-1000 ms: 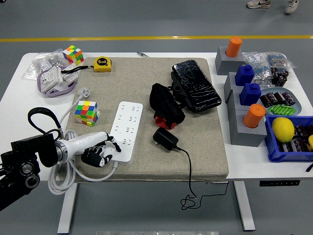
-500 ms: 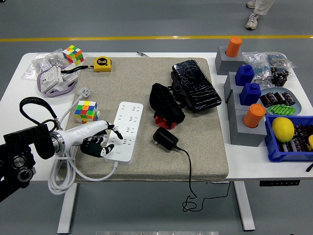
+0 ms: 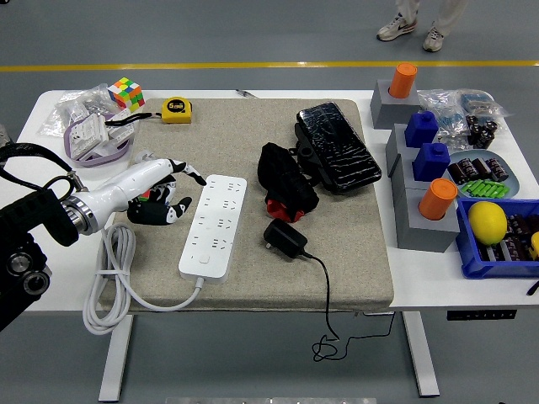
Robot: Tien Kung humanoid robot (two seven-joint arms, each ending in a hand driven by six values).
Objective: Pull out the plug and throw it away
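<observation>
A white power strip (image 3: 215,225) lies on the grey mat (image 3: 354,252) with no plug in it. A black plug adapter (image 3: 285,239) lies loose on the mat just right of the strip, its black cable (image 3: 327,295) running off the table's front edge. My left hand (image 3: 168,198) is over the mat's left edge, left of the strip's far end, fingers relaxed and holding nothing. It covers most of a colour cube. My right hand is out of view.
A black pouch (image 3: 285,177) and a black case (image 3: 337,147) lie on the mat. A colour cube (image 3: 125,93), a yellow tape measure (image 3: 176,109) and a bag (image 3: 88,130) are at the far left. Grey blocks with orange (image 3: 437,199) and blue pieces, a blue bin (image 3: 497,240) with a lemon at the right. The strip's white cord (image 3: 109,290) coils at front left.
My left hand has lifted off the near end of the power strip and moved away from me and left, to beside the strip's far end. The strip and plug have stayed put.
</observation>
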